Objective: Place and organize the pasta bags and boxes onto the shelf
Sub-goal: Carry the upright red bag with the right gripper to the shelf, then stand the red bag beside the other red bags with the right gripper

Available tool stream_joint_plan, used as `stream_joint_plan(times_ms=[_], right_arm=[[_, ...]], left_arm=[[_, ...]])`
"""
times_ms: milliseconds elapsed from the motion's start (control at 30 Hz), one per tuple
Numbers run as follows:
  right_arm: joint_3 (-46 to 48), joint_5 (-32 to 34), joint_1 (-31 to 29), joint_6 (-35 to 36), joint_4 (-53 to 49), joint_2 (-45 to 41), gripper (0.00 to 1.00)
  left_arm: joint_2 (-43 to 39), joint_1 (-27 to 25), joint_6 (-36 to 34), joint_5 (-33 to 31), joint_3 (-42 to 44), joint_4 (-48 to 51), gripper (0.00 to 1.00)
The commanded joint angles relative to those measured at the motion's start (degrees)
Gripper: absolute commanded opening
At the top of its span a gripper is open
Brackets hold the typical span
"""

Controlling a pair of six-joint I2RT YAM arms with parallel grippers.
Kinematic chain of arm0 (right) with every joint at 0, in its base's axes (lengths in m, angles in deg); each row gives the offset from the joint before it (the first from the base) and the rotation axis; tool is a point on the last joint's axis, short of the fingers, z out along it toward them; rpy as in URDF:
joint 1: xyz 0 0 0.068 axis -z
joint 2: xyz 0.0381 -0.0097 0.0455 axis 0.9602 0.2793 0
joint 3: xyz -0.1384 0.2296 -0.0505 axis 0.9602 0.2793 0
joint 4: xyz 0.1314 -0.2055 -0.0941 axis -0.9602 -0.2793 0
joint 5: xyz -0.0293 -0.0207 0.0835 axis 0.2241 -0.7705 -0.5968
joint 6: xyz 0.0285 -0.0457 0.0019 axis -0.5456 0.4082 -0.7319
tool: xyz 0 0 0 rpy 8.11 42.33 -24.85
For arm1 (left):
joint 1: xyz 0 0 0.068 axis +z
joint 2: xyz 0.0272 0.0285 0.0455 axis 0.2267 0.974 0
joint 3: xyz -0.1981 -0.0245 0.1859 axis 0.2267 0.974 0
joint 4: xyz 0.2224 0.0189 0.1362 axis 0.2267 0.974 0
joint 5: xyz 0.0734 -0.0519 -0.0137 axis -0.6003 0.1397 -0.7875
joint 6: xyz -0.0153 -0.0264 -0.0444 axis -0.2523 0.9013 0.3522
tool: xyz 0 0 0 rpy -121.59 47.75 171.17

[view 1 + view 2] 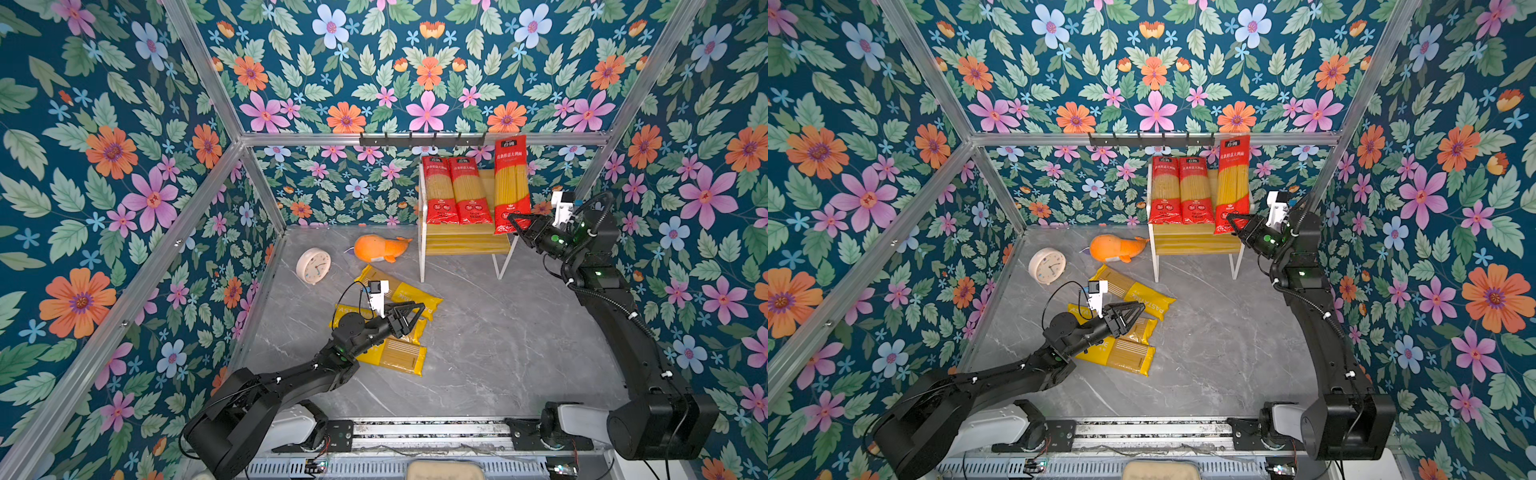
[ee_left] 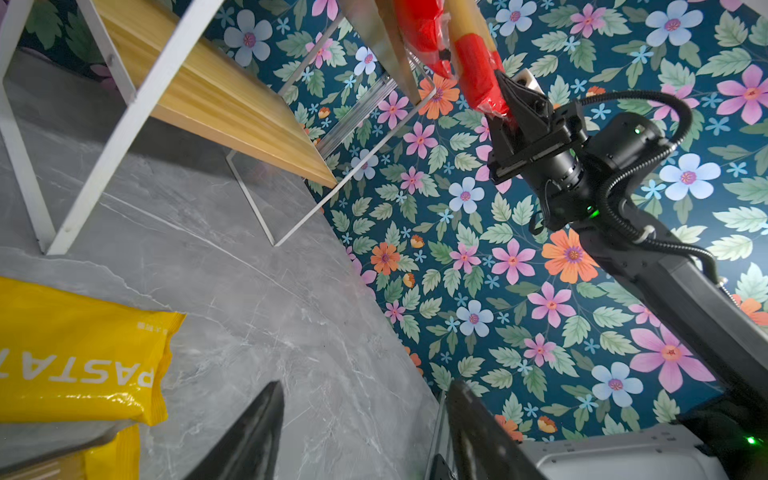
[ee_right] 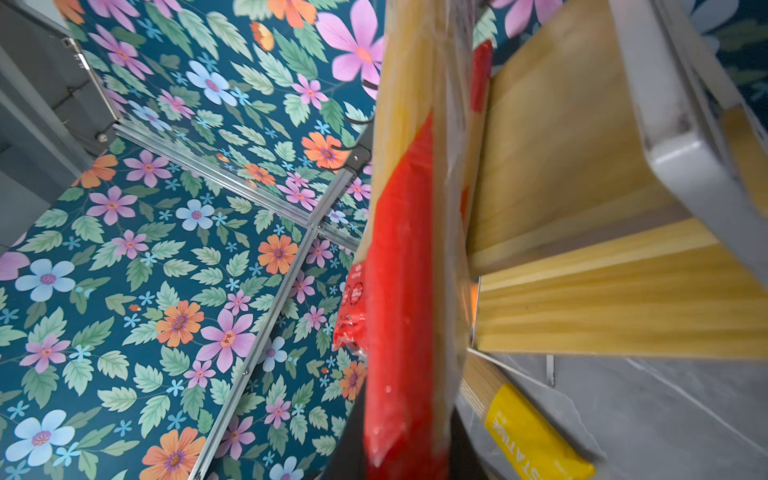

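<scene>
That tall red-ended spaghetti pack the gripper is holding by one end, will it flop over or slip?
Probably stiff: the spaghetti pack runs straight though the right gripper pinches only its lower red end. Its glossy film looks slippery. Upended, tall and narrow over the shelf's right end, it may tip once released.

Three red-ended packs (image 1: 469, 191) line the shelf (image 1: 465, 246) top, one standing higher; three yellow packs (image 1: 411, 293) lie overlapping apart from it.

Left arm (image 1: 291, 382) hides most of middle yellow pack (image 1: 419, 332); held red-ended pack (image 3: 399, 332) blurred, edge-cropped.
</scene>
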State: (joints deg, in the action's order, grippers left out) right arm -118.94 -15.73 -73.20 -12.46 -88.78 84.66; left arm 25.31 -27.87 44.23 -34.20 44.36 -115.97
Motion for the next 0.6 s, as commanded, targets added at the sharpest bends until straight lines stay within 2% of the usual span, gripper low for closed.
stream_joint_plan(times_ms=[0, 233, 500, 567], right_arm=[[-3.7, -6.92, 0.08, 2.57, -1.6, 1.83, 0.0], [-11.24, -8.05, 3.76, -1.32, -10.01, 7.38, 0.0], [-17.16, -16.14, 6.69, -11.63, -5.51, 17.48, 0.0], [-17.35, -16.05, 6.68, -12.8, -4.88, 18.52, 0.09]], left_arm=[[0.39, -0.58, -0.95, -1.5, 0.42, -0.66, 0.65], [-0.04, -1.3, -1.15, -2.47, 1.05, 0.26, 0.65], [0.46, -1.71, -1.71, -2.87, 0.63, 1.26, 0.65], [0.75, -1.78, -1.78, -2.73, 0.38, 1.26, 0.65]])
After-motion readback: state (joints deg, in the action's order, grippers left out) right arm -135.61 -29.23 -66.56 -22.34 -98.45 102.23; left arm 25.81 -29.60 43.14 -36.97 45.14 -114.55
